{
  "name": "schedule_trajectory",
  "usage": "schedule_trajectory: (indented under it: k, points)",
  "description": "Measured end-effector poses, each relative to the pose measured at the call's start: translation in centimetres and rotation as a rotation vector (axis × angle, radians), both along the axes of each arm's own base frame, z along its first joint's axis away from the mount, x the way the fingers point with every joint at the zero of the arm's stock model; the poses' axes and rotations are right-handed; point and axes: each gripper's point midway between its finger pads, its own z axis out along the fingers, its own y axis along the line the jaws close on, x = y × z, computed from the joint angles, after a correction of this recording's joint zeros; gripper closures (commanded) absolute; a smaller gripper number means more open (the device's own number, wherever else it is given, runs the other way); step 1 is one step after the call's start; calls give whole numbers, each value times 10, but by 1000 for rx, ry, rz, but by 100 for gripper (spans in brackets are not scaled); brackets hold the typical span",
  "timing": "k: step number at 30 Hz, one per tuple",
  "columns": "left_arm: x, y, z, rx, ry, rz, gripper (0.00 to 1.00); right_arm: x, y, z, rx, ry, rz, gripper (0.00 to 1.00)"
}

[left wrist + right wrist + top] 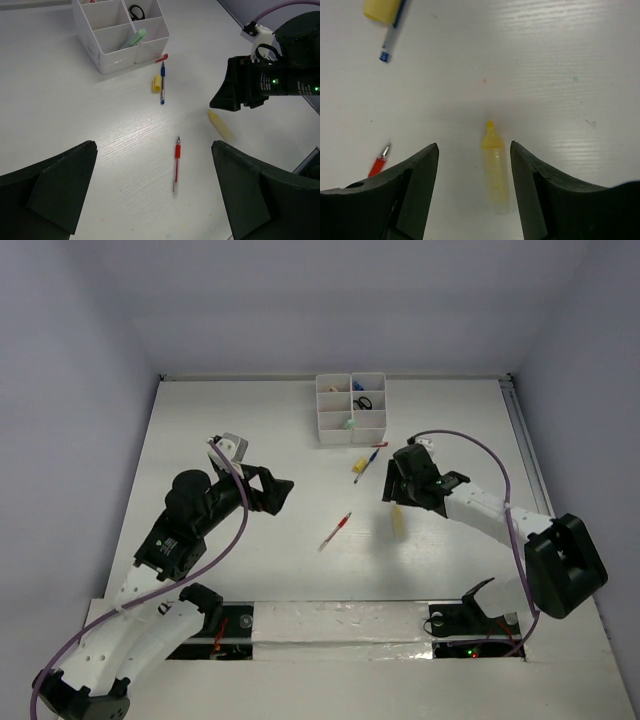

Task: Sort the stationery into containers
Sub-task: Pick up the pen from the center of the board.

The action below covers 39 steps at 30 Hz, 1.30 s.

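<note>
Lying on table [75,110]: red pen [176,165], blue pen [162,82] beside yellow tube [157,83].

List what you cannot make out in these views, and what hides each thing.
Yellow marker: blurred in top and left wrist views; resting or falling unclear.
Tray: far compartments cut by left wrist view's top edge; contents too small from above.
Red pen: mostly behind the right claw, wrist view.
Blue pen: cut by right wrist view's top edge.

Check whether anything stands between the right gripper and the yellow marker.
Nothing visible does. The yellow marker, slightly blurred, shows directly in the gap between the open jaws of the right gripper, touching neither.
</note>
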Motion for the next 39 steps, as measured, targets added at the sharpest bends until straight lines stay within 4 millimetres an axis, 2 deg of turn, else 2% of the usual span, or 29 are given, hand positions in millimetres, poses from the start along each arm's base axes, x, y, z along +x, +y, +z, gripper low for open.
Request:
schedule_trajectory:
  k: [4, 12, 13, 14, 15, 16, 17, 19, 22, 24, 27, 29, 32, 34, 35, 37, 39]
  points:
    - [-4, -5, -1, -1, 3, -26, 1, -17, -10, -18, -54, 94, -5, 37]
    - [-11, -17, -5, 1, 24, -93, 1, -37, -19, -56, -134, 257, -3, 52]
    - [-12, -19, -5, 1, 25, -100, 1, -37, -17, -59, -135, 269, 1, 55]
    - [-13, -20, -5, 0, 25, -106, 1, -35, -16, -61, -137, 278, 7, 64]
    - [-14, -20, -5, 0, 25, -112, 1, -34, -14, -62, -140, 283, 13, 69]
    - [-15, -22, -5, -1, 26, -120, 1, -33, -13, -62, -141, 289, 15, 82]
    - [-16, -22, -5, -2, 26, -127, 1, -31, -12, -62, -145, 292, 19, 89]
    - [-17, -24, -6, -3, 31, -138, 1, -28, -10, -60, -143, 285, 19, 97]
    - [-19, -29, -9, -2, 45, -166, 1, -23, -7, -55, -128, 264, 19, 98]
    - [-21, -33, -12, -2, 60, -189, 1, -18, -2, -44, -99, 222, 26, 98]
    - [-21, -38, -18, 2, 88, -209, 1, -3, 24, -6, -9, 91, 68, 98]
    - [-20, -40, -23, 7, 106, -215, 1, 11, 57, 33, 83, -46, 119, 97]
    - [-17, -42, -30, 16, 134, -216, 9, 28, 115, 98, 254, -270, 201, 97]
    - [-15, -43, -34, 19, 147, -215, 21, 31, 143, 128, 349, -366, 240, 97]
    - [-13, -42, -35, 21, 153, -211, 21, 31, 154, 138, 384, -396, 254, 97]
    - [-10, -42, -39, 21, 171, -207, 28, 34, 172, 153, 454, -453, 269, 97]
    - [-6, -41, -43, 24, 184, -199, 34, 37, 187, 159, 499, -483, 283, 97]
